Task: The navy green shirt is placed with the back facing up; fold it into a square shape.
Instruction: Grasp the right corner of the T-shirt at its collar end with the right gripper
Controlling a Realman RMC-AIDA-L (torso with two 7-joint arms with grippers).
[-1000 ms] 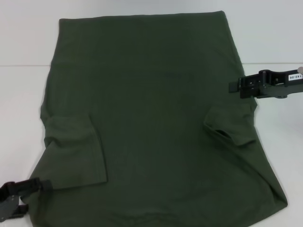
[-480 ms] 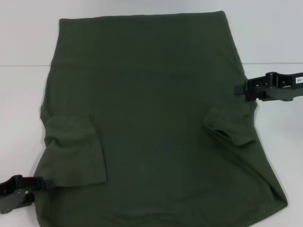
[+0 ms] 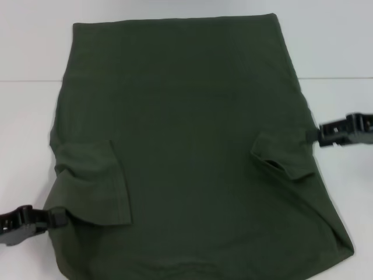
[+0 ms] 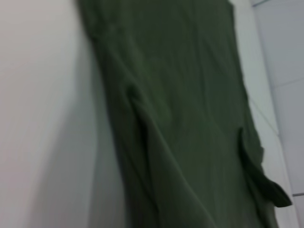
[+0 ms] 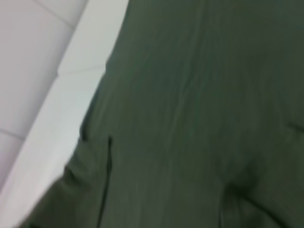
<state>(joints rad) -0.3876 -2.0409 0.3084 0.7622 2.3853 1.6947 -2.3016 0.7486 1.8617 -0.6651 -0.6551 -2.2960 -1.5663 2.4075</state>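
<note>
Between left hand (image 3: 58,217) and right hand (image 3: 315,135), navy green shirt (image 3: 186,146), left hand gripping its edge

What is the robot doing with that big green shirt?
It is folding the navy green shirt, which lies flat on the white table. Both sleeves are already tucked in over the body. The left tool sits at the shirt's left edge by the folded sleeve, and the right tool is at the right edge. The left tool is lifting the cloth's edge, and the shirt is not a square yet.

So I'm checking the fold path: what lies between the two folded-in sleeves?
Only the navy green shirt's flat back fabric lies between the left sleeve and the right sleeve, nothing on it; the head view shows this.
</note>
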